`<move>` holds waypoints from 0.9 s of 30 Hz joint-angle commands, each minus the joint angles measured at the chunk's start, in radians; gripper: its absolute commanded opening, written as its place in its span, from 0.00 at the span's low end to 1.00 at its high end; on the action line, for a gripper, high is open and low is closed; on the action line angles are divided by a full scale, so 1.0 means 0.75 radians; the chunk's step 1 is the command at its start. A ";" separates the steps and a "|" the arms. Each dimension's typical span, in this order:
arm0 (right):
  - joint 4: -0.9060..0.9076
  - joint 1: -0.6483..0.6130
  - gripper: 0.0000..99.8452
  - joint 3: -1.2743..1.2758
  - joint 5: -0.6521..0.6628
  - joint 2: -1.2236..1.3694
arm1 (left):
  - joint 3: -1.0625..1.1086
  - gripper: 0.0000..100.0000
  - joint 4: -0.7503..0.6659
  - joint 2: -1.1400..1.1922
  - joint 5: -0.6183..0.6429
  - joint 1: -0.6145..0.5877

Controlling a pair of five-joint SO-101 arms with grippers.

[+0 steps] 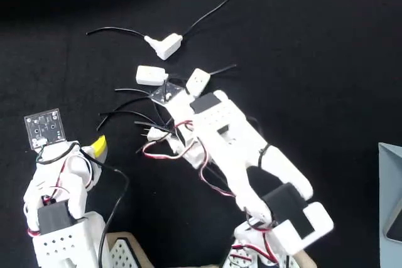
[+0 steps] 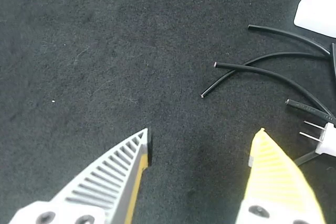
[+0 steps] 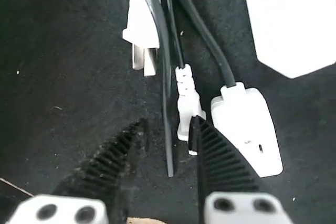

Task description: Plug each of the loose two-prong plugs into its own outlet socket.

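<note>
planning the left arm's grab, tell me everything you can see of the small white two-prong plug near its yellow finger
The small white plug looks like plastic, with two thin bare metal prongs side by side. It lies loose on the black cloth, in no socket, prongs toward the left arm's side. Black cords lie close by. The left gripper, fingers open, does not touch it.

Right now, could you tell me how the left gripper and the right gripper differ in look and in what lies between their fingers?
The left gripper has one yellow and one pale grey finger; the right gripper has black ribbed ones. The left gripper is spread wide over bare black cloth; the right gripper's gap is narrower, with a black cable lying between its fingers. Both are open and grip nothing.
</note>
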 commanded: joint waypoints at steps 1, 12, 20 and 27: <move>-0.106 0.023 0.12 0.091 0.010 -0.118 | -0.007 0.31 -0.027 -0.008 0.000 -0.005; -0.321 0.027 0.13 0.332 0.059 -0.220 | -0.007 0.31 -0.027 -0.008 0.000 -0.005; -0.245 0.092 0.13 0.244 0.063 -0.230 | -0.007 0.31 -0.027 -0.008 0.000 -0.005; -0.237 0.098 0.13 0.238 0.119 -0.220 | -0.007 0.31 -0.027 -0.008 0.000 -0.005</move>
